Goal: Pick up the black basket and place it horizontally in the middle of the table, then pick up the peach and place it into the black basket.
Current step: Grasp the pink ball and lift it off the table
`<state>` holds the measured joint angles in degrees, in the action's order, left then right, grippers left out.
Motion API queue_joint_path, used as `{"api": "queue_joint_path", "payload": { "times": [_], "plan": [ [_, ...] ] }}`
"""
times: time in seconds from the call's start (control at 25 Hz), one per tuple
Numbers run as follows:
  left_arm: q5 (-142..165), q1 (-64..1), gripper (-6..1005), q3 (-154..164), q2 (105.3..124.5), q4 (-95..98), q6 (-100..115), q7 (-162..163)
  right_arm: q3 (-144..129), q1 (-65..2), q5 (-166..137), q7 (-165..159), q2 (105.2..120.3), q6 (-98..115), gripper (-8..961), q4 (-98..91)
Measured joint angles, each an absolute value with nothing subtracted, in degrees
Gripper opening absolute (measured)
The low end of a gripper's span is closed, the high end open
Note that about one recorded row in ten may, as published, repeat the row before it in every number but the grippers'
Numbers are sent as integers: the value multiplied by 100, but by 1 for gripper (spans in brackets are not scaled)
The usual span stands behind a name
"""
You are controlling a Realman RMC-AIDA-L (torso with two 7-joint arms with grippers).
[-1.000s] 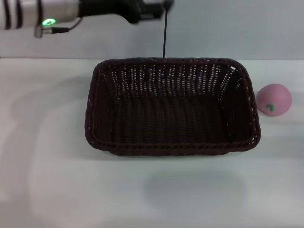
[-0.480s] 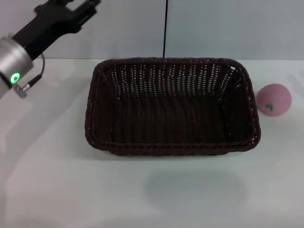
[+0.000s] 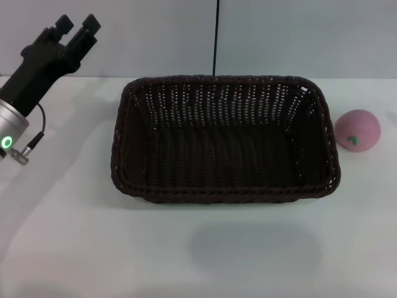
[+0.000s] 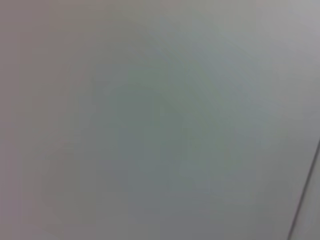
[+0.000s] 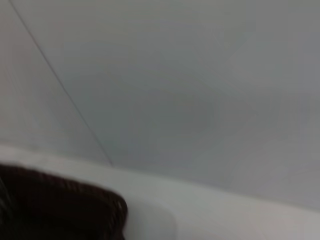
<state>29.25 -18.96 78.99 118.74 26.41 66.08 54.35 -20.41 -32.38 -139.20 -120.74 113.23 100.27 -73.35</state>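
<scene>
Basket [image 3: 224, 139] mid-table, well right of left gripper [image 3: 77, 25], jaws apart, empty.

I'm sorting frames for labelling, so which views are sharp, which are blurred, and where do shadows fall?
Head view: sharp on the black basket, the peach and the left tool; a faint shadow lies on the table in front of the basket. Left wrist view: featureless grey blur. Right wrist view: soft, a blurred basket corner.

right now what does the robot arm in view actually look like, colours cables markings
Only the left arm shows. Its left gripper is matte black with two blocky, square-tipped fingers on a black wrist housing. Behind that sits a silver metal cylinder segment carrying a glowing green ring light, a small metal connector and a thin black cable looping off it. The right arm is out of view.
</scene>
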Motion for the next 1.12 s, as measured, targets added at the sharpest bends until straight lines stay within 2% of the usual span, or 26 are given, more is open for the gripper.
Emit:
{"api": "queue_joint_path", "payload": {
  "times": [0.16,1.12],
  "plan": [
    [2910,-1880,669,8040,11869,2552,6718,5436,-2504,-3825,-14963,-12208,11179,9907,436,-6861],
    [2873,-1799,667,8094,11874,2154,7215,5486,-4447,-4373,-15112,-12429,11204,7731,404,-4438]
  ]
}}
